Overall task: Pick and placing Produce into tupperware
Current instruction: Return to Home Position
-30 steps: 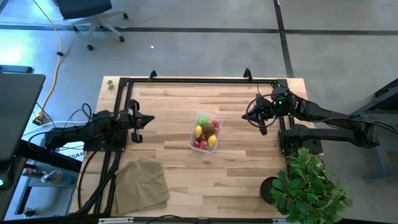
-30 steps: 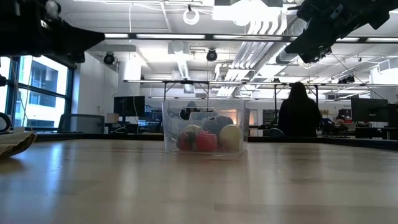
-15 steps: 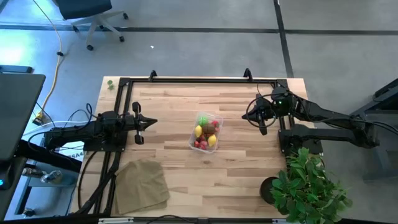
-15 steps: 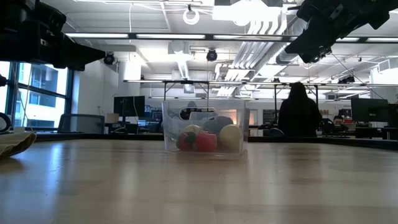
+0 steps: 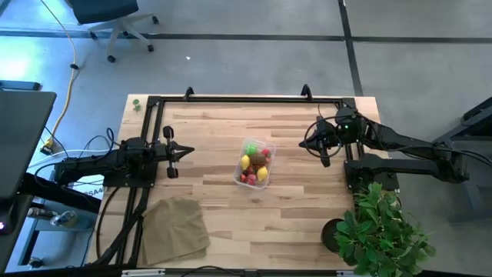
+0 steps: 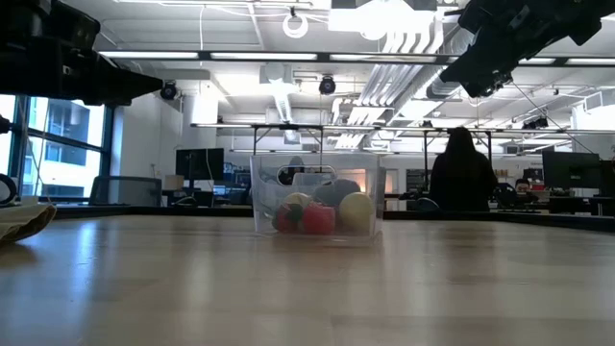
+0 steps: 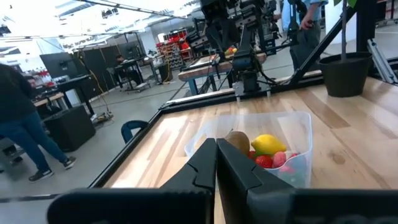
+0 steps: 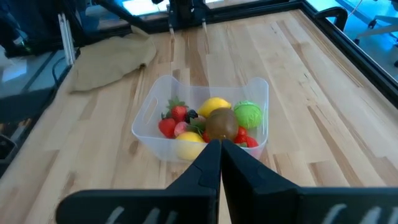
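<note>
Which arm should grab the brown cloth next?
Probably the left. The cloth lies on the left arm's side of the table, close to the left gripper. The right gripper waits on the far side, beyond the tub. Both are shut and hold nothing.

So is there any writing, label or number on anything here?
None can be read.
The tub is clear plastic with no label showing; the cloth is plain; the left arm and right arm, parked at the table's sides, show no legible marks.
Screens in the room behind: too blurred to read.
</note>
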`<state>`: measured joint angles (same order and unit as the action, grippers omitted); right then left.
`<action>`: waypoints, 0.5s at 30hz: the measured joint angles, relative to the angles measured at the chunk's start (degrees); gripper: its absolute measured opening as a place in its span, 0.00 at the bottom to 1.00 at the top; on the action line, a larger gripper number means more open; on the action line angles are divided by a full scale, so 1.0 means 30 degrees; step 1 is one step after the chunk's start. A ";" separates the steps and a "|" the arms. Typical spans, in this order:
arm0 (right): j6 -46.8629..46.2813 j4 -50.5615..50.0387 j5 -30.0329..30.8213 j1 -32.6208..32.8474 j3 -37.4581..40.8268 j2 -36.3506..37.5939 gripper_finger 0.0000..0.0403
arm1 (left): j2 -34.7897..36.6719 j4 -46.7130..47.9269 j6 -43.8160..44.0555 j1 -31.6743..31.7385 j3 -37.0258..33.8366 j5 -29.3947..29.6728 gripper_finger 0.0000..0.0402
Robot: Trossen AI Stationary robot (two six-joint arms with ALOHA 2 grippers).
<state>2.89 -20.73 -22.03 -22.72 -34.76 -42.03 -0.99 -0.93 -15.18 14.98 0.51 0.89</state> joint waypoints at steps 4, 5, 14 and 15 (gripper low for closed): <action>-0.2286 0.2119 -0.0150 0.0002 0.0007 -0.0058 0.01 | 0.0000 0.0000 0.0000 0.0000 0.0000 0.0000 0.01; -0.3337 0.3252 -0.0143 -0.0005 0.0007 -0.0125 0.01 | 0.0000 0.0000 0.0000 0.0000 0.0000 0.0000 0.01; -1.2089 1.5568 0.1776 -0.0006 0.0015 -0.0258 0.01 | 0.0000 -0.0004 0.0000 0.0000 0.0000 0.0000 0.01; -1.2333 1.7197 0.1596 -0.0006 0.0015 -0.0259 0.01 | 0.0000 0.0000 0.0000 0.0000 0.0000 0.0000 0.01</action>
<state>-34.11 30.86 -17.24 -22.74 -34.72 -42.81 -0.99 -0.93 -15.18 14.98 0.51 0.89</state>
